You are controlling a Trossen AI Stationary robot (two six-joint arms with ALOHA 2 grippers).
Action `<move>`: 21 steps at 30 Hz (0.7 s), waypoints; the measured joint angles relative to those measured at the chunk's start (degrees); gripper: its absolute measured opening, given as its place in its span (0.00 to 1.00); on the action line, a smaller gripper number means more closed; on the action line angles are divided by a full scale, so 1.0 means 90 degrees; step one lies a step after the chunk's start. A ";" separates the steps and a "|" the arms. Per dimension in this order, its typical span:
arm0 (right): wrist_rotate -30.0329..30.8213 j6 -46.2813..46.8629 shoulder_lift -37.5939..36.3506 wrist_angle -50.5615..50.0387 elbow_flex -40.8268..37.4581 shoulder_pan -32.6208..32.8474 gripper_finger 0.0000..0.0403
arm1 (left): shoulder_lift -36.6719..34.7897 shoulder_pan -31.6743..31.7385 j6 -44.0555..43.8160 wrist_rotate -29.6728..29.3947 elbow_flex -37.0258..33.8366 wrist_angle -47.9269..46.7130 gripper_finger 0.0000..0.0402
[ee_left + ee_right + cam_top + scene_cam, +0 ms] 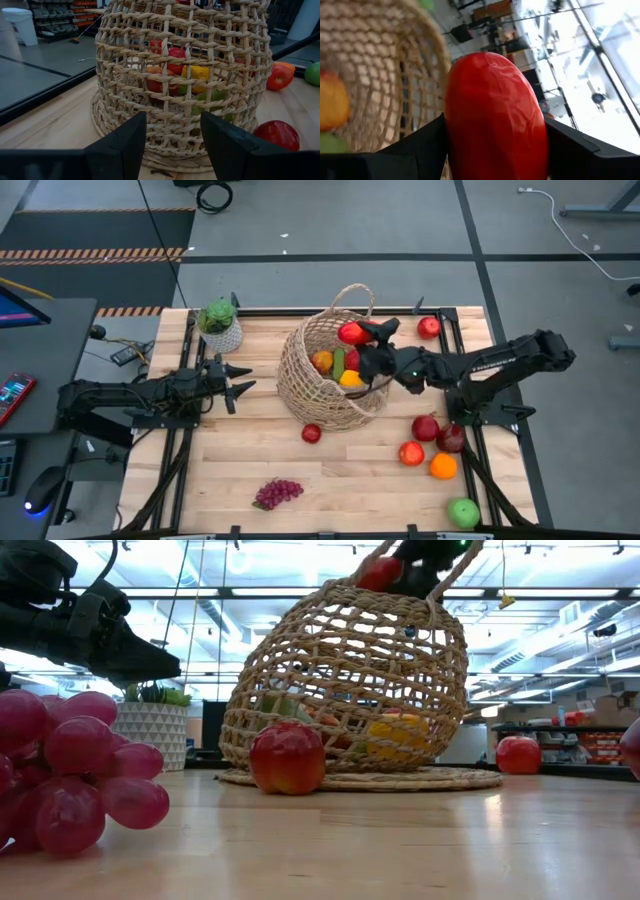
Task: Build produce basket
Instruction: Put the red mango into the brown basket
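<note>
A: Basket point(325, 375) sits mid-surface, a little toward the far edge, already holding several pieces. What's the right hand point(362, 333) doing?

B: It's over the basket's mouth, clamped on a red fruit point(495, 120), fingers pressed to both flanks. Looks like a bell pepper or similar.

A: How will that fruit handle?

B: I'd judge it firm, smooth and a bit slippery, so gripping across its widest part, as now, seems right. Dropped from height it could bruise or bounce off the pieces below.

A: And the basket?

B: Light, open weave, probably slightly springy. It may shift if nudged, so steady it by the rim or a loop handle.

A: Left hand point(236, 382)?

B: Just left of the basket, fingers apart, holding nothing.

A: What's left?

B: Grapes point(278, 493) at the near edge, apples and an orange point(443, 466) on the right.
</note>
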 joint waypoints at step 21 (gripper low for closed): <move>-0.3258 0.1498 0.0996 -0.0452 -0.0005 -0.1574 0.70 | -0.0001 -0.0002 0.0002 0.0000 -0.0002 -0.0002 0.48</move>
